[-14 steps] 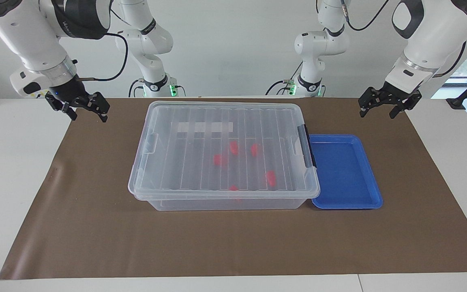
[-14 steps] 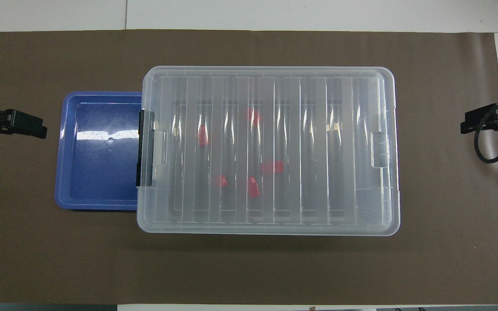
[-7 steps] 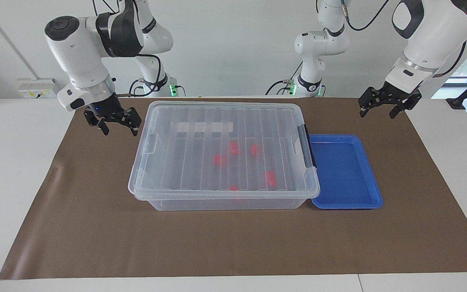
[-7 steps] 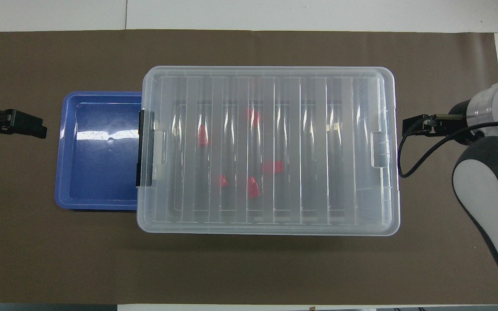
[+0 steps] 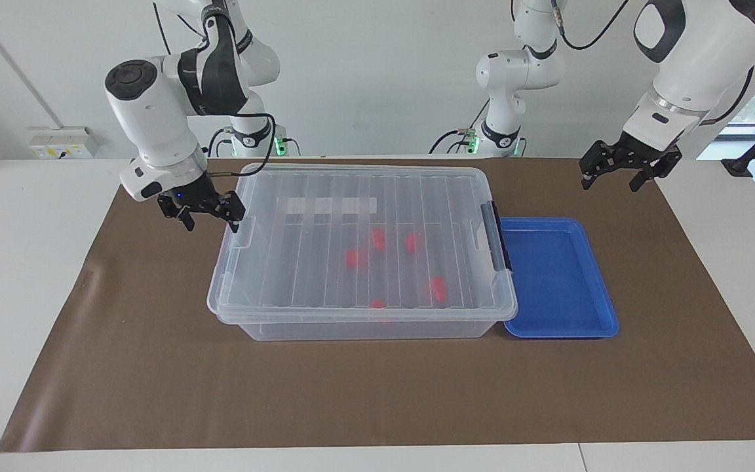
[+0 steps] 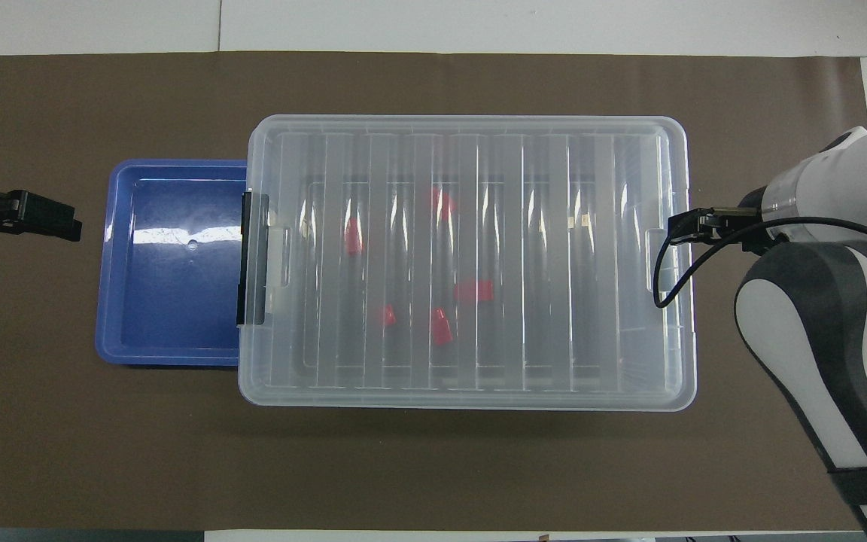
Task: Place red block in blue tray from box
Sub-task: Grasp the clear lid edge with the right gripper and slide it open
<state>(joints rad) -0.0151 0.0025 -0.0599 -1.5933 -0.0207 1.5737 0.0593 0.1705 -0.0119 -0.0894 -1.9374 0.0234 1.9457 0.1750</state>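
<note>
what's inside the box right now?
Five red blocks lie on the floor of the box, seen through its closed lid. Ribs and glare blur them, so their exact shapes are unclear.

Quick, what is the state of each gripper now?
Left gripper: open, empty, waiting over the mat near the blue tray.
Right gripper: open, empty, at the box lid's end.

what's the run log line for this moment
right end effector: open, at box lid's end | left end effector: open, waiting | red blocks: in box | blue tray: empty
</note>
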